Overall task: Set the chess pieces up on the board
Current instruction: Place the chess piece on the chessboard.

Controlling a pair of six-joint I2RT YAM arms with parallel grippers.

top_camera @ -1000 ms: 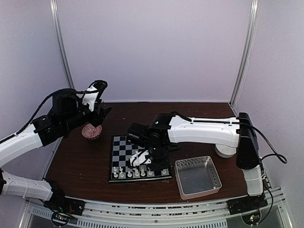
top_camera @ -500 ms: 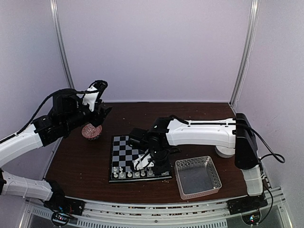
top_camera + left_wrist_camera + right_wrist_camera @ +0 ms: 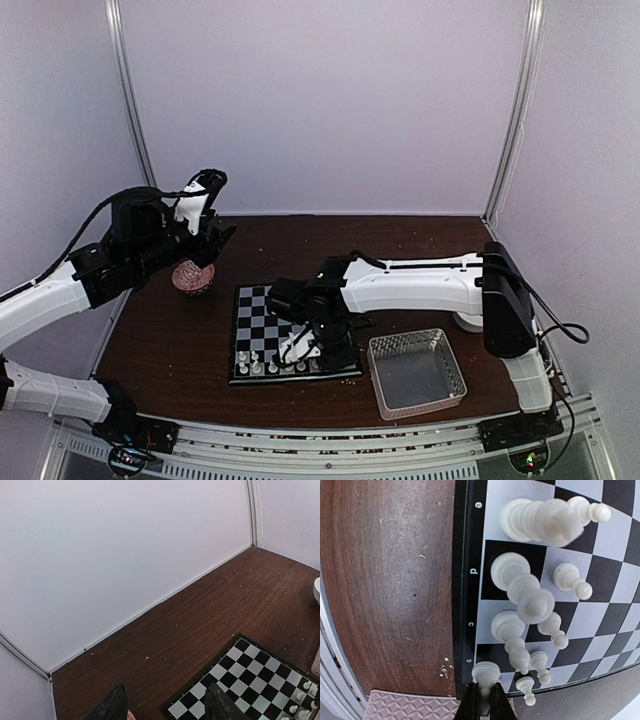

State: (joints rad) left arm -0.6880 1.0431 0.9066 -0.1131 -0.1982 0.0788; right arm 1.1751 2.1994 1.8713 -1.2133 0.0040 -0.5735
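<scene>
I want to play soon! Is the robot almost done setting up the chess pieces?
Partly. White pieces already stand in two rows along the board's near edge. The right fingers pinch another by letter b. The far rows are bare.

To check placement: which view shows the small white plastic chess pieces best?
Right wrist: the white plastic chess pieces appear large and close. Top external shows them tiny, partly behind the right arm; left wrist catches few, at its corner.
</scene>
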